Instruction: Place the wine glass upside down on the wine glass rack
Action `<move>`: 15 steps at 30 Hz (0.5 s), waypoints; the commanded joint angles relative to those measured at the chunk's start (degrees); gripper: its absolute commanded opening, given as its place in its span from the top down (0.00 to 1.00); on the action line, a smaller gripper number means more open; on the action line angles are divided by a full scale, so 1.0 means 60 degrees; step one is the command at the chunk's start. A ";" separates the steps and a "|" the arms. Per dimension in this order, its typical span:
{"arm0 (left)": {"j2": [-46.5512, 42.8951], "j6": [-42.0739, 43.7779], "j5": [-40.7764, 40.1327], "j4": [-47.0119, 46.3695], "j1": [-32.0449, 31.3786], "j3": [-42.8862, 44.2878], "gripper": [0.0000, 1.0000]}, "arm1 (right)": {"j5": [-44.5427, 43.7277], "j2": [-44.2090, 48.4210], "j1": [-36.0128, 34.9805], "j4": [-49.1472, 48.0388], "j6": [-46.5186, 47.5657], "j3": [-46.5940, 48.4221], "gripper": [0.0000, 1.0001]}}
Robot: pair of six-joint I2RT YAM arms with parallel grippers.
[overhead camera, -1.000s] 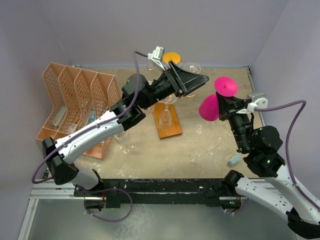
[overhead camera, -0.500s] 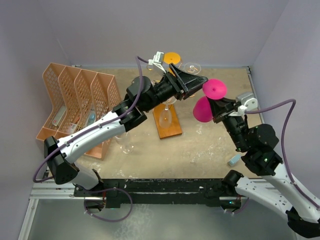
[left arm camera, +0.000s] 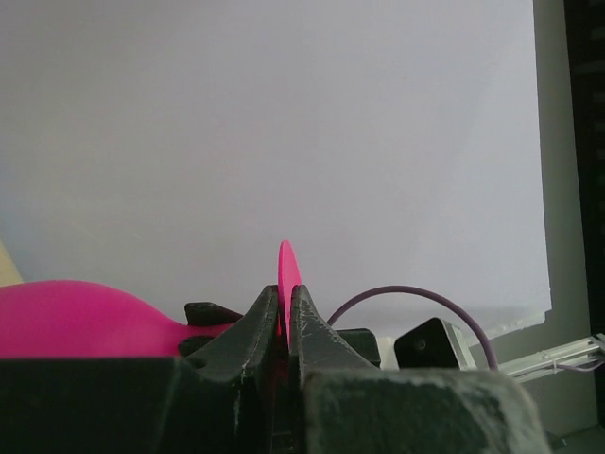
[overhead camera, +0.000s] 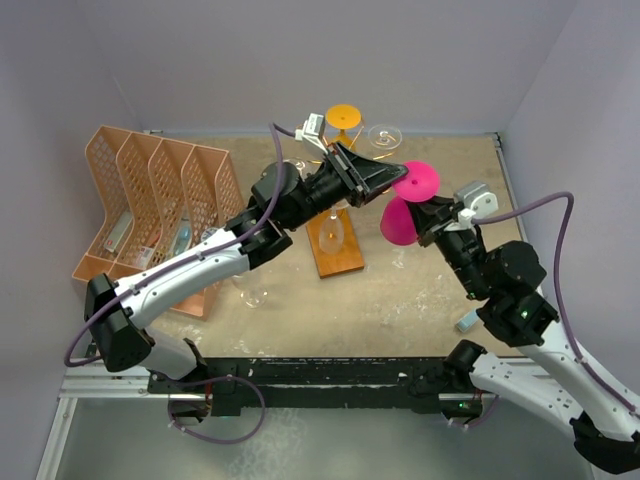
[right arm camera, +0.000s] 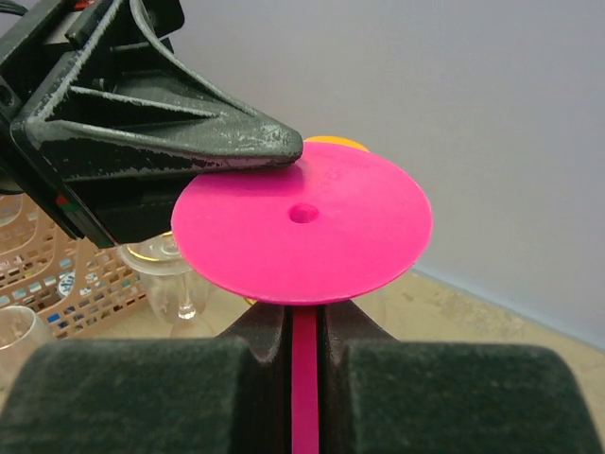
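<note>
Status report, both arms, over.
Right gripper shut on pink wine glass stem. Left gripper shut on its foot. Glass airborne, not on wine glass rack. Left arm above rack.

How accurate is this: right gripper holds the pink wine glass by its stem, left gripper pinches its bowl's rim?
One error: the left gripper pinches the foot of the wine glass, not its bowl's rim; the right wrist view shows it. The right gripper does hold the stem.

Soft, even overhead light fills your workspace, leaving only faint, diffuse shadows on the sandy table (overhead camera: 420, 290). In your wrist views the near fingers (right arm camera: 123, 397) blur to dark masses, while the pink wine glass (right arm camera: 302, 222) reads sharp and evenly lit.
</note>
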State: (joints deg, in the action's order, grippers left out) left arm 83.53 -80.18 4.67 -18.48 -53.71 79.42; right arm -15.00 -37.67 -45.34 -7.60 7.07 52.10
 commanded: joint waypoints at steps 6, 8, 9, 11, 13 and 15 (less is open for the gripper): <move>-0.0685 -0.0366 -0.0178 -0.0626 -0.0013 -0.0151 1.00 | 0.0318 0.0230 -0.0027 0.0064 -0.0991 0.0476 0.73; -0.0632 -0.0402 -0.0369 -0.0573 0.0002 0.0035 1.00 | 0.0325 0.0525 -0.0017 0.0318 -0.1375 0.0576 0.62; -0.0580 -0.0436 -0.0454 -0.0537 0.0002 0.0154 1.00 | 0.0381 0.0714 -0.0020 0.0448 -0.1527 0.0632 0.59; -0.0440 -0.0583 -0.0686 -0.0492 0.0002 0.0339 1.00 | 0.0681 0.1118 -0.0019 0.0670 -0.1746 0.0722 0.54; -0.0225 -0.0826 -0.0807 -0.0539 0.0052 0.0553 1.00 | 0.0959 0.1574 -0.0017 0.0873 -0.1903 0.0824 0.51; 0.0041 -0.1082 -0.0804 -0.0779 0.0078 0.0779 1.00 | 0.1204 0.1898 -0.0021 0.1202 -0.1998 0.1004 0.49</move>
State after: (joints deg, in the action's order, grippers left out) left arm 82.48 -83.24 1.80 -18.35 -53.65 79.18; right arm -11.51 -30.55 -45.32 -1.58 -1.48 53.47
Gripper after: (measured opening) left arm 0.003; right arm 0.498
